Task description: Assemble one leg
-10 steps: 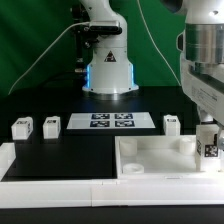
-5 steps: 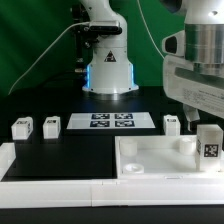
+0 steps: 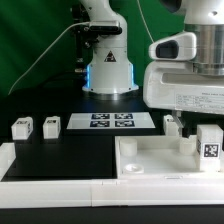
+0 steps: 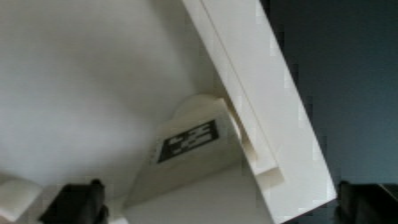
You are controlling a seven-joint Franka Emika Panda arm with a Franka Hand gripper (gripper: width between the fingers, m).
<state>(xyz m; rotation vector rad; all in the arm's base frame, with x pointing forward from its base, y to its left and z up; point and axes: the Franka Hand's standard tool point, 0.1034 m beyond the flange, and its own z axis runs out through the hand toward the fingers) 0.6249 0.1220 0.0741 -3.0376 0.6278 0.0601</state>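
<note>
One leg, a small white block with a tag on its face, stands upright at the right corner of the large flat white part. My gripper hangs just above it, toward the exterior view's left, open and empty. In the wrist view the leg shows with its tag beside a raised wall of the flat part. My gripper has its dark fingertips wide apart on either side, touching nothing.
Two more legs lie at the exterior view's left, and another behind the flat part. The marker board lies in the middle in front of the arm's base. A white rim runs along the front.
The gripper has let go of the leg. The leg stays standing at the flat part's corner.
</note>
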